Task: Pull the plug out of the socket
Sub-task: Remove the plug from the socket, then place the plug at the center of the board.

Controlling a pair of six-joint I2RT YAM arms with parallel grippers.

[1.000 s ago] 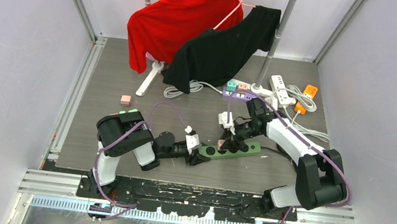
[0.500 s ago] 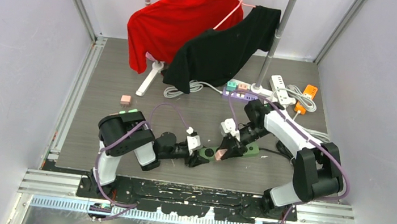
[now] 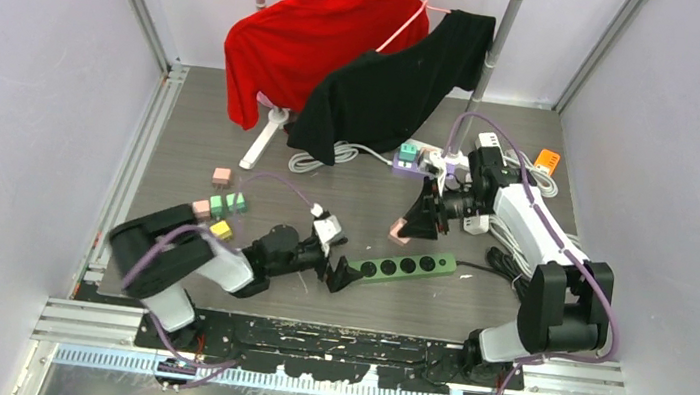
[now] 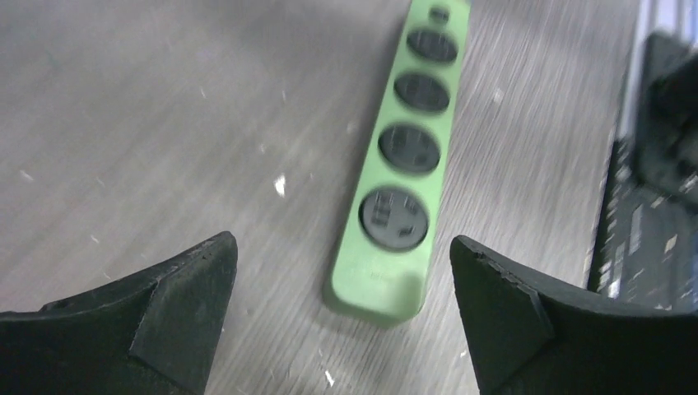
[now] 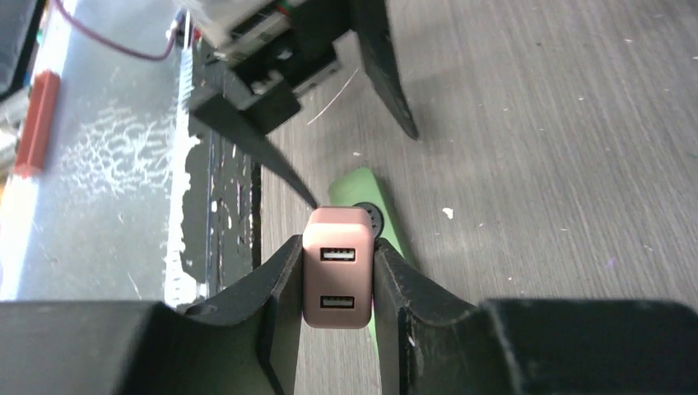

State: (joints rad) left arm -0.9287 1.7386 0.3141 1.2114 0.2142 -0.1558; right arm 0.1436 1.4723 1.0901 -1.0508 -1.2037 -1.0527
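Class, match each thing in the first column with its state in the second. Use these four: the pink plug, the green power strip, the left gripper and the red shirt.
Column one:
1. pink plug
2. green power strip
3. left gripper
4. red shirt

Column two:
A. hangs at the back of the cell
B. lies flat on the table, visible sockets empty
C. open, at one end of the strip
D. clamped in the right gripper, held clear of the strip

Pairs: 1-D, 2-B, 3-C, 4-A
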